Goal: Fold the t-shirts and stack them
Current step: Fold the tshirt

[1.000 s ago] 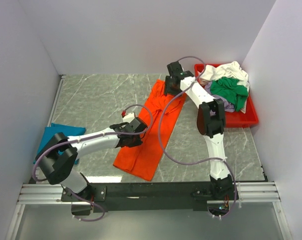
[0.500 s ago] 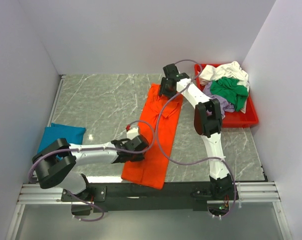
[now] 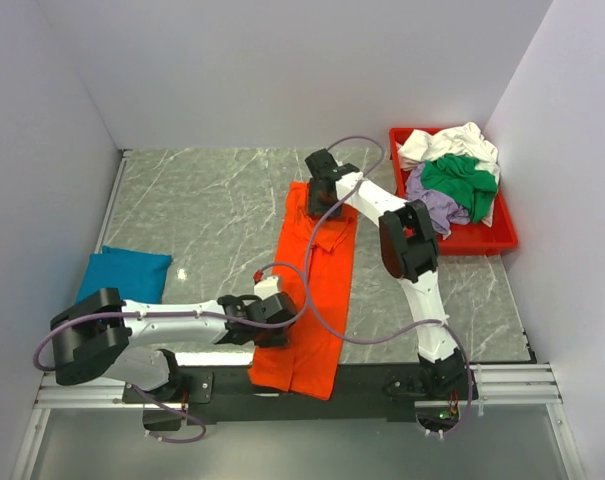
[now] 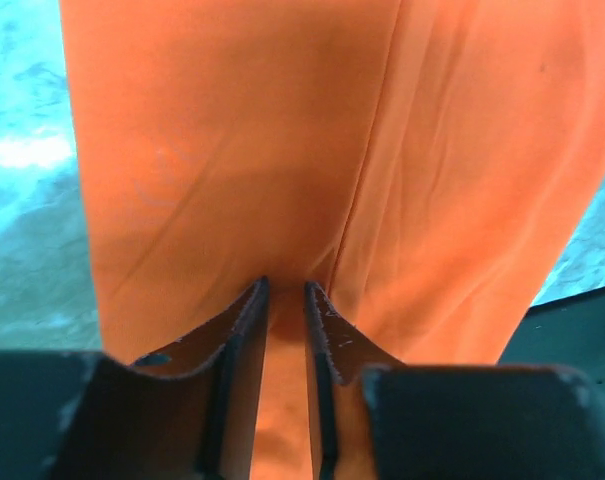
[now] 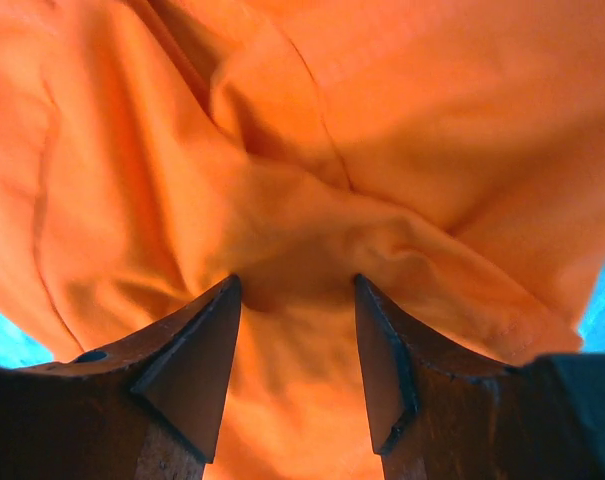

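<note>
A bright orange t-shirt (image 3: 320,270) lies in a long strip down the middle of the table, and its near end hangs over the front edge. My left gripper (image 3: 274,322) sits low on that near end. In the left wrist view its jaws (image 4: 285,285) are shut on a ridge of the orange cloth (image 4: 232,150). My right gripper (image 3: 318,196) is on the shirt's far end. Its jaws (image 5: 295,285) stand half open, tips pressed into rumpled orange cloth (image 5: 382,120). A folded teal-blue t-shirt (image 3: 124,274) rests at the left.
A red tray (image 3: 492,240) at the far right holds a heap of white (image 3: 452,142), green (image 3: 460,180) and lavender (image 3: 437,208) shirts. White walls close in the table on three sides. The black rail (image 3: 382,380) runs along the front edge.
Both arms moved toward the front edge, dragging the orange shirt. It turned from a diagonal lie to nearly straight, its near end now over the front edge.
</note>
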Motion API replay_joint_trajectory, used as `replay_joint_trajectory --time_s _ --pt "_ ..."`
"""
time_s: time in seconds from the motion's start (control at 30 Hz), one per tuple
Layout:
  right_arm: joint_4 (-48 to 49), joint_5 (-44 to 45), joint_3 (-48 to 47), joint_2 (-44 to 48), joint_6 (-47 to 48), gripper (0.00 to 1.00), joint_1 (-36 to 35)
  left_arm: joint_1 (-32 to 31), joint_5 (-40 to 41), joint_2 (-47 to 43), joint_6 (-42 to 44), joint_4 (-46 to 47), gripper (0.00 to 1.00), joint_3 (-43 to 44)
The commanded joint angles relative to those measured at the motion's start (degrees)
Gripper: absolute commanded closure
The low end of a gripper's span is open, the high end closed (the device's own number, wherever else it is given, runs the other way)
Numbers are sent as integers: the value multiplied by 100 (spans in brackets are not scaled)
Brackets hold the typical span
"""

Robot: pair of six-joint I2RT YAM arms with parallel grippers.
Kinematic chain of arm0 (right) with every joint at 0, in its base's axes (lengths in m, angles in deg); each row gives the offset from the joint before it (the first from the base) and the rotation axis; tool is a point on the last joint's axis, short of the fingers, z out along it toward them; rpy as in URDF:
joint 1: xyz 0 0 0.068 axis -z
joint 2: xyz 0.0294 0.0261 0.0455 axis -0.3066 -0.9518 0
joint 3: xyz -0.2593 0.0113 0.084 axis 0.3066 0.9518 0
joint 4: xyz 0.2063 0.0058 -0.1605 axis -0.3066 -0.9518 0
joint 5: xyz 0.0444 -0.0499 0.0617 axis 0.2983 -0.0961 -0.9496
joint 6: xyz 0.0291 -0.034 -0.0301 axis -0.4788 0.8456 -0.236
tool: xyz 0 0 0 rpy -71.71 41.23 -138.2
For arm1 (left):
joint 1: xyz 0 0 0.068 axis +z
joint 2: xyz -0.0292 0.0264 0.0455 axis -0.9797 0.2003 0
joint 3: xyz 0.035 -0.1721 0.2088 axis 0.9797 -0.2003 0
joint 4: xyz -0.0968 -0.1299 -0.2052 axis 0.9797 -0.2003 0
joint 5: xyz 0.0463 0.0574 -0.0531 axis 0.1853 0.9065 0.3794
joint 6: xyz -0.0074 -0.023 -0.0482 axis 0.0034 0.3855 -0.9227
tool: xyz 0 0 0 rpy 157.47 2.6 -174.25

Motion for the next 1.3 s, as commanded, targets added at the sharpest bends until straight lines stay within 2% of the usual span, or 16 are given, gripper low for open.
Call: replay_joint_trajectory --time_s 0.0,0.1,0.17,0.3,0.4,0.5,0.53,0.63,0.8,0.97,1.17,1.27 --pt "-436 49 -869 -624 139 43 48 221 -12 -105 239 -459 71 244" --pt "-840 -39 -1766 -1177 315 43 57 1272 -301 -149 748 -152 69 472" --pt "-999 -162 -2406 -1528 368 53 126 1714 -320 -62 996 -37 66 797" --pt "-965 -487 -2814 -1618 482 43 302 2926 -740 500 1602 139 61 1710" --pt "-701 -1066 -2840 -1469 631 40 452 3463 -803 1141 1918 315 57 2536" --pt "-360 -1138 -2561 -1005 728 39 496 3877 -900 2037 2261 404 55 3398" --pt "-245 -1129 -2394 -829 746 38 496 3992 -961 2275 2306 360 55 3870" --pt "2 -1050 -1875 -204 641 37 549 4300 -1066 3040 2526 508 56 4469" --pt "213 -953 -1031 596 412 37 654 4590 -1892 3841 3185 1202 50 4998" --pt "135 -716 -434 816 298 38 716 4713 -2446 4298 3475 1492 43 5456" --pt "363 -716 243 878 131 40 935 4784 -2640 4720 3520 1388 44 5904" --pt "293 -558 245 782 69 41 1041 4810 -2693 5001 3537 1256 44 6158"
